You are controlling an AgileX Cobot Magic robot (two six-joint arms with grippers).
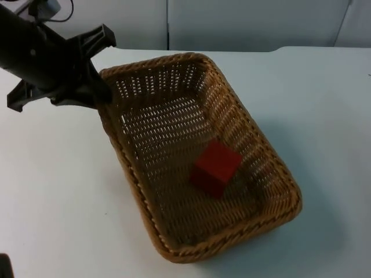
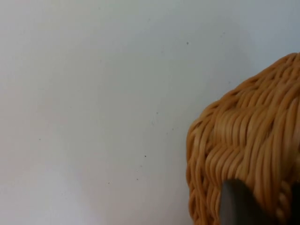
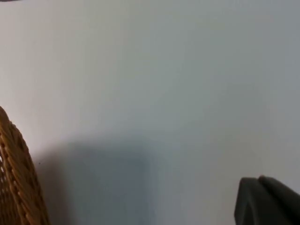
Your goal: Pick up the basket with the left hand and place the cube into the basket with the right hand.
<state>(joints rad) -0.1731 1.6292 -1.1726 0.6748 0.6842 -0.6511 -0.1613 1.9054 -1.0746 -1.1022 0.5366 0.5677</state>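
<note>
The left hand (image 1: 99, 92) is clamped on the far-left corner rim of the rectangular woven wicker basket (image 1: 255, 139), its long axis running toward the white counter's (image 1: 52, 197) near edge. The red cube (image 1: 215, 168) lies inside. The right hand (image 3: 267, 201) waits over bare counter, grip state unclear.

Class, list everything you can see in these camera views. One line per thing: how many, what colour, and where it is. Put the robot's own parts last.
Woven wicker basket: one, tan-brown, rectangular, in the middle of the table, held at its far-left corner.
Red cube: one, red, inside the basket, on its floor toward the near-right end.
White table top: one, white, under everything.
Grey partition wall: one, grey, behind the table's far edge.
Left gripper: one, black, closed on the basket's far-left rim.
Right gripper: one, black, above bare table beside the basket's outer wall.
</note>
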